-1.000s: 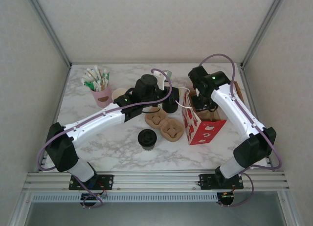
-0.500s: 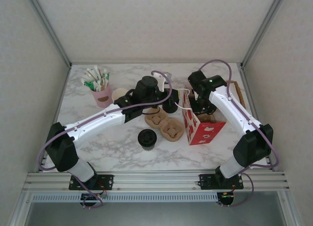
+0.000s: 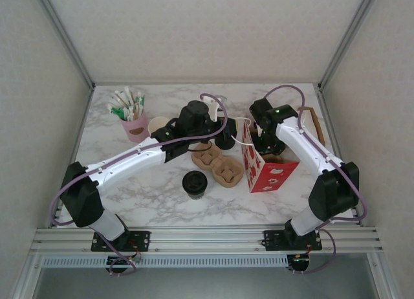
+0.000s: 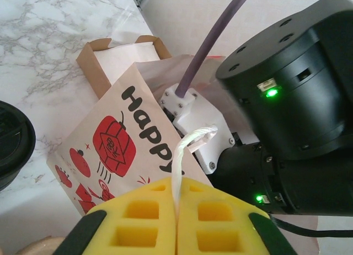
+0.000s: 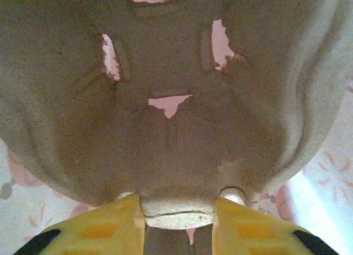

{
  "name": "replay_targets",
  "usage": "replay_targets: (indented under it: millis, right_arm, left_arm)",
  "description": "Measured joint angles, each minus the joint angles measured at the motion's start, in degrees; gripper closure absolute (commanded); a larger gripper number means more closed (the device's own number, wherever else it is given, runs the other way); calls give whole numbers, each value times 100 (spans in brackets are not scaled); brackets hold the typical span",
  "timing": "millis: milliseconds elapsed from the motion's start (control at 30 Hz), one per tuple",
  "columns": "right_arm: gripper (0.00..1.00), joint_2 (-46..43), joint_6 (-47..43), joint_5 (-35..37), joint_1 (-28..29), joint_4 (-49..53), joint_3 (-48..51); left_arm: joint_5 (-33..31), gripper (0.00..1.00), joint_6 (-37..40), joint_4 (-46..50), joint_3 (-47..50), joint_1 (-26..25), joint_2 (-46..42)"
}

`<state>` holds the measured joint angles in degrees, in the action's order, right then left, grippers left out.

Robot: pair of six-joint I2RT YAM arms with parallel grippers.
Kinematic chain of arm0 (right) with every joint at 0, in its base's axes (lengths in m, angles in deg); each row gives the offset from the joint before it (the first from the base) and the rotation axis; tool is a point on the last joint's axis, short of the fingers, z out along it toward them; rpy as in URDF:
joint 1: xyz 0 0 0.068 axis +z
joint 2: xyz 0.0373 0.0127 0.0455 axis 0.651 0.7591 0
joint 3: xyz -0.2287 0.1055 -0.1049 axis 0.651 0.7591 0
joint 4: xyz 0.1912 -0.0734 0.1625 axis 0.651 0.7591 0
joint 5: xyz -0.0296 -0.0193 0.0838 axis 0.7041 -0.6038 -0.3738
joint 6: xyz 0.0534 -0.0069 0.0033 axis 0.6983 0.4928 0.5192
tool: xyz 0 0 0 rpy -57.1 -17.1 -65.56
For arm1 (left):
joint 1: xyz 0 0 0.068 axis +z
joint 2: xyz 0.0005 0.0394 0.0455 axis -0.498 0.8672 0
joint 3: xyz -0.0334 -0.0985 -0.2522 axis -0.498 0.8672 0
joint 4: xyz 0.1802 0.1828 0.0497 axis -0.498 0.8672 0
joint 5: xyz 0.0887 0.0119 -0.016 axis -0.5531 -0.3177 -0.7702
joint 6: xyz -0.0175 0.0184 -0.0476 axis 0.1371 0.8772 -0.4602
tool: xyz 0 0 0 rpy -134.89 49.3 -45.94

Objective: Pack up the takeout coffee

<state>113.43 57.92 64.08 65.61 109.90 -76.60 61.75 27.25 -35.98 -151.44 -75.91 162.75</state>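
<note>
Two arms attend the red bag (image 3: pixel 268 173), centre right of the top view. The right arm has swung left over its mouth, with the right gripper (image 5: pixel 177 213) pinching a pulp tray (image 5: pixel 176 100). The left gripper (image 4: pixel 177 205), pressed together, holds the white handle (image 4: pixel 187 147). The coffee cup (image 3: pixel 195 184) stands lower centre, unpacked and probably next.

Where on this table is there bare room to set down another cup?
Bare: the table along its front strip, between the takeout coffee and the near edge, and the far edge right of the pink utensil cup. Crowded: the middle, with pulp carriers, red bag, left arm and right arm.
</note>
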Motion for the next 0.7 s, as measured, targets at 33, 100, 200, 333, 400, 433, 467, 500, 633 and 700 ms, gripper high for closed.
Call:
replay_targets:
  millis: [33,100,200,333,400,433,467,500,633,700]
  right_arm:
    - [68,0,0,-28,0,-28,39]
    - [68,-2,0,-66,-7,-101,125]
    - [68,0,0,-85,-11,-225,260]
    - [68,0,2,-96,-15,-376,444]
    - [68,2,24,-118,-31,-457,514]
    - [68,7,26,-138,-39,-485,535]
    - [68,11,42,-160,-48,-520,564]
    - [68,17,44,-184,-61,-555,592]
    - [68,55,68,-223,-94,-662,684]
    - [68,87,83,-240,-114,-732,732]
  left_arm:
    - [0,100,0,0,0,0,0]
    - [0,100,0,0,0,0,0]
    - [0,100,0,0,0,0,0]
    - [-2,100,-2,0,0,0,0]
    - [-4,100,-2,0,0,0,0]
    - [-4,100,-4,0,0,0,0]
    - [-13,100,-17,0,0,0,0]
    - [-24,100,-20,0,2,0,-2]
    - [-66,100,-20,2,26,0,-2]
    - [-87,100,-20,7,31,0,-2]
